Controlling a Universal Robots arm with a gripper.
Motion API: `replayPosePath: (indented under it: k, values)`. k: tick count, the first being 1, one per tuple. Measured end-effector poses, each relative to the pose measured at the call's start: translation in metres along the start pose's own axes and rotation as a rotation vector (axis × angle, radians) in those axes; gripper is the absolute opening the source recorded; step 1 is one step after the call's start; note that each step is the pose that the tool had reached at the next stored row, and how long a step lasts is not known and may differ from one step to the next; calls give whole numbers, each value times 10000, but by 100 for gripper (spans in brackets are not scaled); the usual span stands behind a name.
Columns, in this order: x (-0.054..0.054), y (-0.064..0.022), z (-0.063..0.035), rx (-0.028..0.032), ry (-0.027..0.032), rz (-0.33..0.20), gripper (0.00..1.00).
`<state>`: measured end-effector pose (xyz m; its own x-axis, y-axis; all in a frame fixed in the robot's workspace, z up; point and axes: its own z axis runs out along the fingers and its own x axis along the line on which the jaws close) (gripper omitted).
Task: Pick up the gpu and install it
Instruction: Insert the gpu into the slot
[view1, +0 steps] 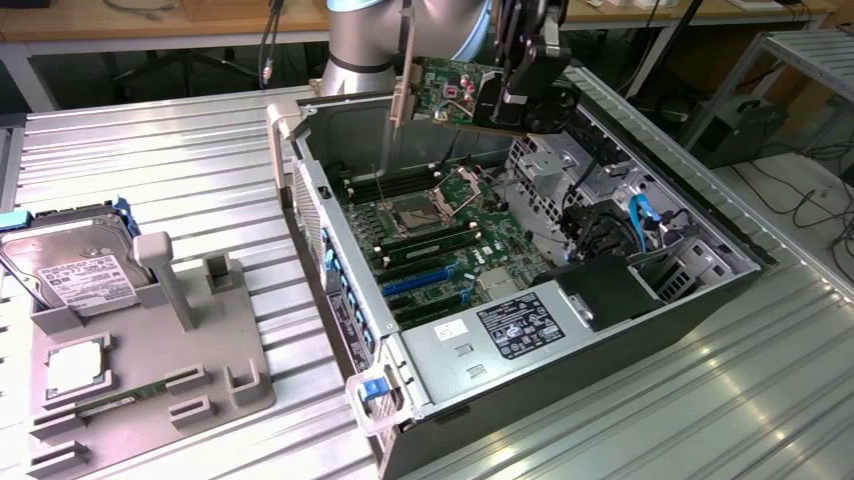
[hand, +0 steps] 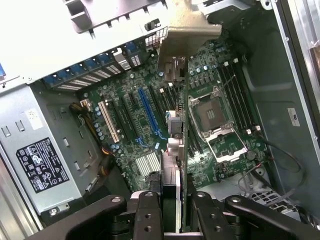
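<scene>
— So where is the gpu (view1: 451, 92)?
— Up in the air over the open computer case (view1: 304, 170), above the motherboard (view1: 441, 240) and touching nothing below it. The gripper (view1: 523, 100) has it clamped. In the wrist view the fingers (hand: 146, 220) press on the card from both sides.
— Why on edge and not flat?
— My guess is that the connector edge has to point down at the board. The card hangs upright, with its silver bracket (view1: 399, 85) on the side toward the case's rear wall.
— And the target?
— Probably the long blue slot (hand: 150, 112). Seen from the wrist, the card's line runs beside that slot rather than over it, nearer the CPU socket (hand: 212, 112).
— Anything else nearby?
— The hard drive (view1: 74, 265) sits in the grey holder (view1: 200, 340) at the exterior view's left, well apart from the case.
</scene>
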<state>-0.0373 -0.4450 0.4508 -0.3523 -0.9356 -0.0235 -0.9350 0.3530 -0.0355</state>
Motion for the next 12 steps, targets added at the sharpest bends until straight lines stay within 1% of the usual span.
replayPosePath:
  k: [5,12]
  values:
    - [1,0,0,-13,-19,-547,28]
    - [1,0,0,-26,-39,-1117,28]
